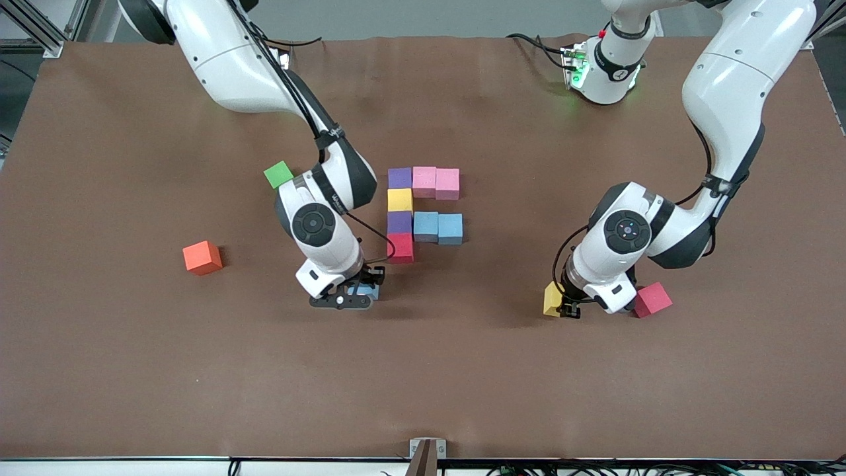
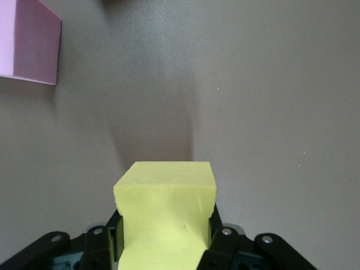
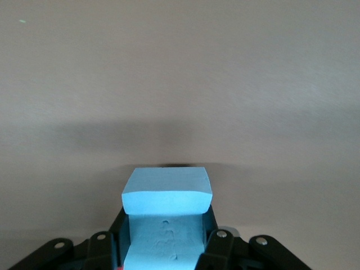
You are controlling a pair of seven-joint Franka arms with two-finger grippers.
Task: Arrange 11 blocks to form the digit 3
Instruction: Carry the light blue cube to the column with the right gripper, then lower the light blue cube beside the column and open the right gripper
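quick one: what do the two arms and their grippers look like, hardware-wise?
Both arms have glossy white shells with black joint bands and round black caps at the wrist. A thin black cable runs along each forearm. The right gripper and left gripper have black fingers under a white wrist block. In the wrist views the fingers are matte black with silver screws. A base at the table's edge glows green.

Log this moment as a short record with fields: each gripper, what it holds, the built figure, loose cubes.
left gripper: shut on yellow cube, low over the table toward the left arm's end
right gripper: shut on blue cube, just nearer the camera than the figure
figure: eight cubes placed; column purple, yellow, purple, red; two pink beside the top, two light blue beside the lower purple
loose red cube: beside the left gripper
green cube: apart, not in the figure
orange cube: apart, toward the right arm's end
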